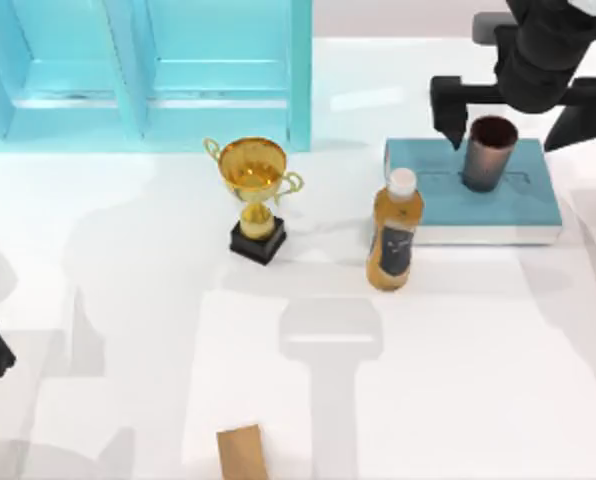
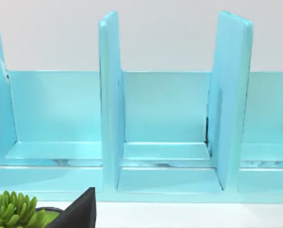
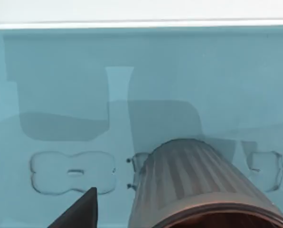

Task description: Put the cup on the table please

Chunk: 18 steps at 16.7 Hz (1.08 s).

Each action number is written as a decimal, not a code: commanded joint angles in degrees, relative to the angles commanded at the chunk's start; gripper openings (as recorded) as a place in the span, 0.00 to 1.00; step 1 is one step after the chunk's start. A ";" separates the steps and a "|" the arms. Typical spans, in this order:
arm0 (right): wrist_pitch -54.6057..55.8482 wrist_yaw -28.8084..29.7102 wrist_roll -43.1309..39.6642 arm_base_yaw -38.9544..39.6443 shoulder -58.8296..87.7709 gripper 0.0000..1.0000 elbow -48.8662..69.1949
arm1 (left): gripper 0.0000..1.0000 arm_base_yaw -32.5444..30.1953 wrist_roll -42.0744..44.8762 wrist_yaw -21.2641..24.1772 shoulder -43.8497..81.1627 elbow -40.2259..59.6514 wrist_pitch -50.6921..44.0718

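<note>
- The right end effector hangs released, its fingers spread wide to either side of the cup.
- The cup stands upright directly below and between those fingers, on the teal block, not yet on the desk.
- The left arm sits parked at the desk's left edge, far off; I cannot tell its end effector's state.

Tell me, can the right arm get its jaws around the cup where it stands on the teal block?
Probably yes. The right gripper hangs open just above the cup, jaws either side of it. The cup stands upright on the teal block, nothing crowding it.
</note>
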 joint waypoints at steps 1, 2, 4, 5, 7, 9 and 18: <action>0.05 0.00 0.00 0.00 0.00 1.00 -0.05 | 1.00 0.00 0.00 0.00 0.00 0.00 0.00; 0.05 0.00 0.00 0.00 0.00 1.00 -0.05 | 1.00 0.00 0.00 0.00 0.00 0.00 0.00; 0.05 0.00 0.00 0.00 0.00 1.00 -0.05 | 1.00 0.00 0.00 0.00 0.00 0.00 0.00; 0.05 0.00 0.00 0.00 0.00 0.92 -0.05 | 1.00 0.00 0.00 0.00 0.00 0.00 0.00; 0.05 0.00 0.00 0.00 0.00 0.77 -0.05 | 1.00 0.00 0.00 0.00 0.00 0.00 0.00; 0.05 0.00 0.00 0.00 0.00 0.62 -0.05 | 1.00 0.00 0.00 0.00 0.00 0.00 0.00; 0.05 0.00 0.00 0.00 0.00 0.00 -0.05 | 1.00 0.00 0.00 0.00 0.00 0.00 0.00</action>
